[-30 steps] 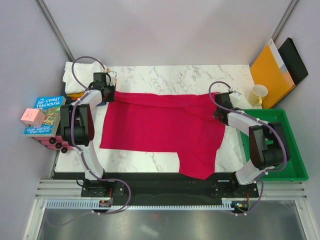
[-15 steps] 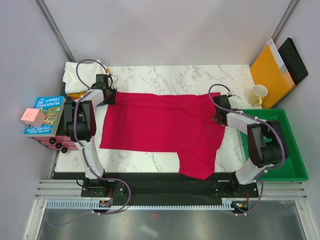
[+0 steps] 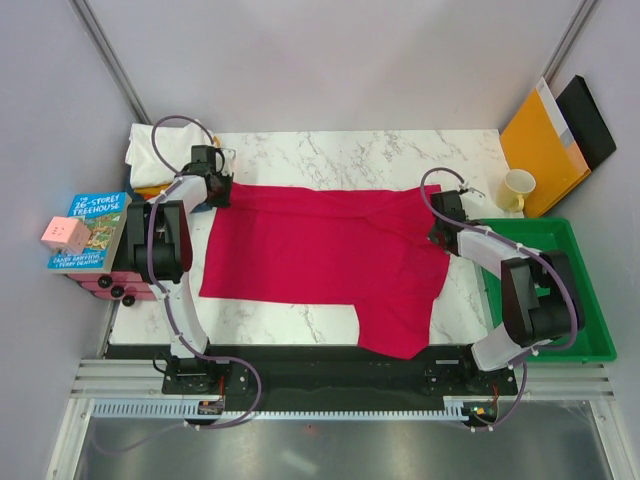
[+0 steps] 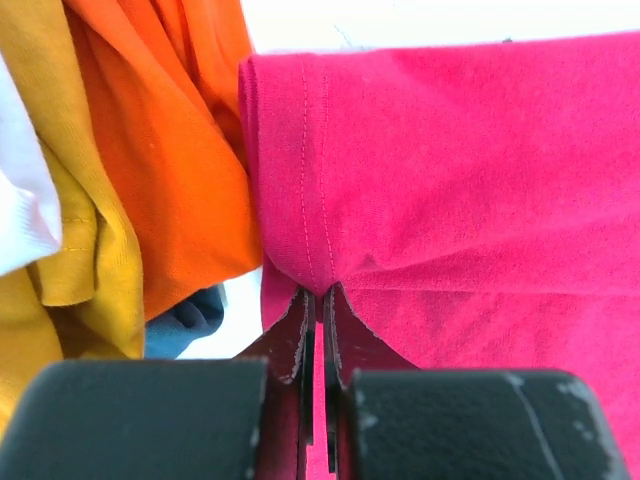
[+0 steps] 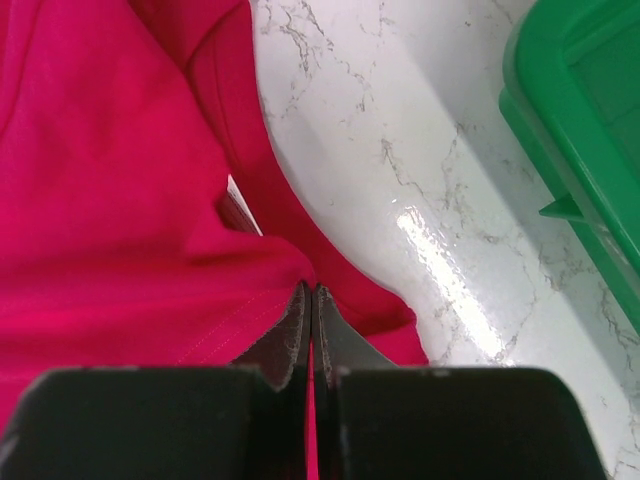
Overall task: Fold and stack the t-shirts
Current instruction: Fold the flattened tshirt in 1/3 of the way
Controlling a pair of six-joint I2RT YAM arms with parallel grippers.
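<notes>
A large crimson red t-shirt (image 3: 310, 255) lies spread across the marble table. My left gripper (image 3: 222, 192) is shut on its hemmed far-left corner (image 4: 320, 230). My right gripper (image 3: 440, 232) is shut on its right edge near the collar (image 5: 250, 260). A pile of other t-shirts sits at the far left corner: white (image 3: 155, 150), yellow-orange (image 4: 60, 240), orange (image 4: 160, 150) and a bit of dark blue (image 4: 190, 315).
A green tray (image 3: 560, 290) stands at the right, its rim (image 5: 590, 130) near the right gripper. A mug (image 3: 518, 187), an orange-yellow envelope (image 3: 540, 145) and a black folder stand at the back right. Books (image 3: 85, 230) lie left of the table.
The right gripper has shifted slightly right and nearer, drawing the shirt's right edge with it. The left gripper holds its corner in place.
</notes>
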